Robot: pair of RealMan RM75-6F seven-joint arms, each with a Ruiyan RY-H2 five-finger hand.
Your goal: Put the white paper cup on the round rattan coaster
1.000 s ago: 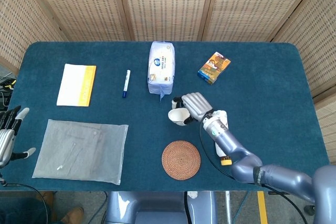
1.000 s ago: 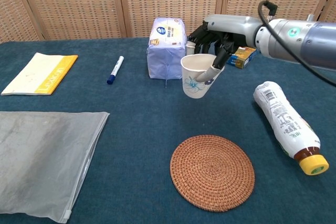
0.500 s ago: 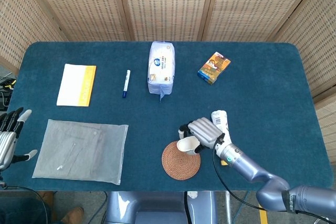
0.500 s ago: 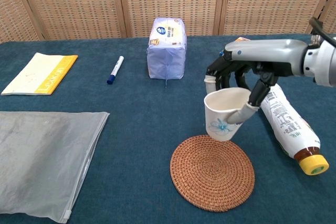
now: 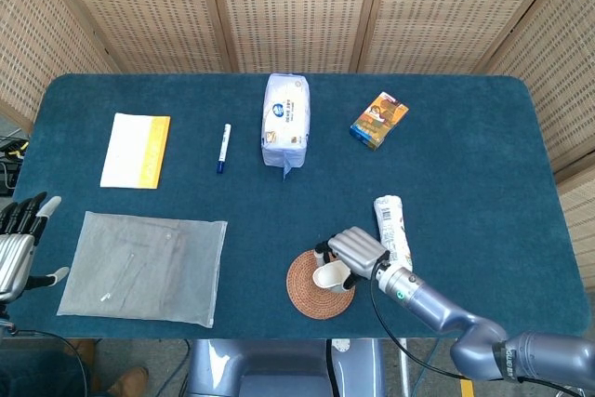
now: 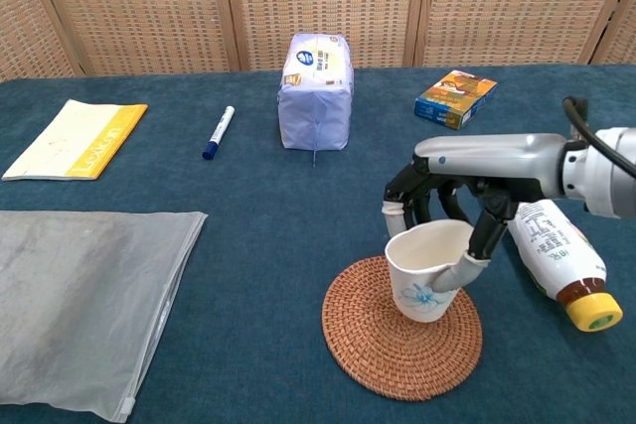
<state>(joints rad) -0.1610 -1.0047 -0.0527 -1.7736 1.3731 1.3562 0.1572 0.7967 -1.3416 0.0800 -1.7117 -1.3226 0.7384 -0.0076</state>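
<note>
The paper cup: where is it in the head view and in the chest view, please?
Head view: the cup is at the bottom centre, on the coaster, held by the right robot hand.
Chest view: the cup is at the lower right, on the coaster, held by the same robot hand.
Shared landmark: the bottle lying just right of the cup.

Silver-grey right arm (image 6: 517,156) with black cable, ending in a grey-and-black robot hand (image 6: 442,215).

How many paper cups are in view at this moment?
1. The white paper cup is over the right part of the round rattan coaster, held at its rim by the right robot hand. Nothing visible could hide another.
</note>
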